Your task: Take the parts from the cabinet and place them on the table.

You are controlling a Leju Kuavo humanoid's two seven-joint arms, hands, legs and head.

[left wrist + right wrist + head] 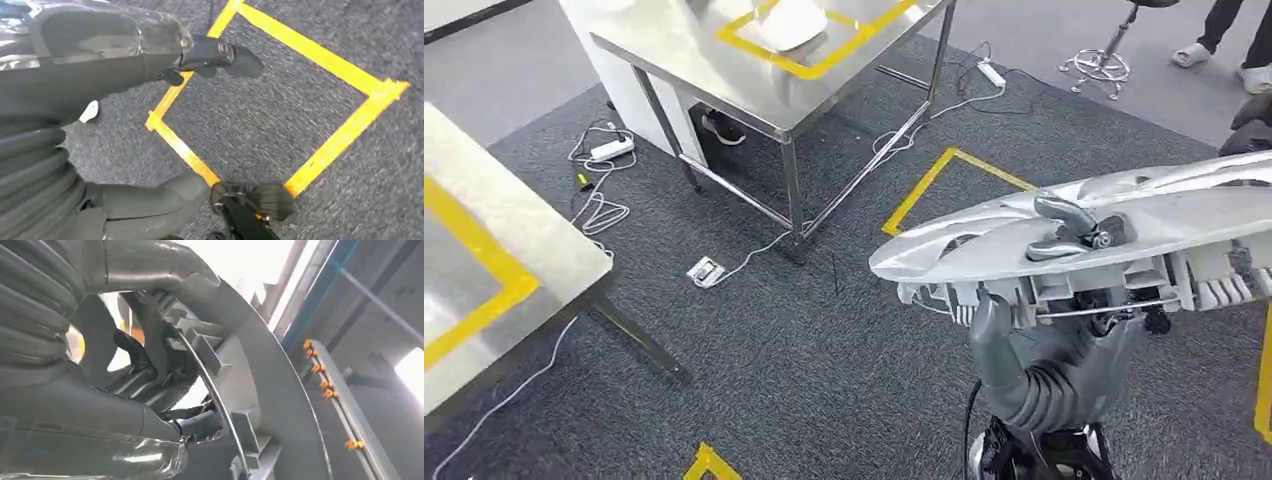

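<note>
Right hand: my right hand (1049, 345) is closest to the head camera, fingers closed up around the ribbed underside of the part (1064, 235), thumb on the near side.
Part: long silvery curved panel with white clips underneath, held roughly level above the carpet (824, 350), off to my right; the right wrist view (260, 390) shows its ribs and a wire against my fingers.
Left hand: my left hand (150, 200) hangs over the carpet and a yellow tape square (320, 65); nothing is in it and the fingers look apart, loosely curved.
Near table: steel table (484, 250) with a yellow tape outline, at my left, well apart from the part.
Far table: second steel table (724, 70) ahead, also tape-marked, with a pale object (792, 22) lying inside its outline.
Floor: cables and a power strip (611, 150) lie near the table legs.
Progress: as I judge it, the part is out of the cabinet and in transit; walking to a table and setting it down inside the tape is what's left.
</note>
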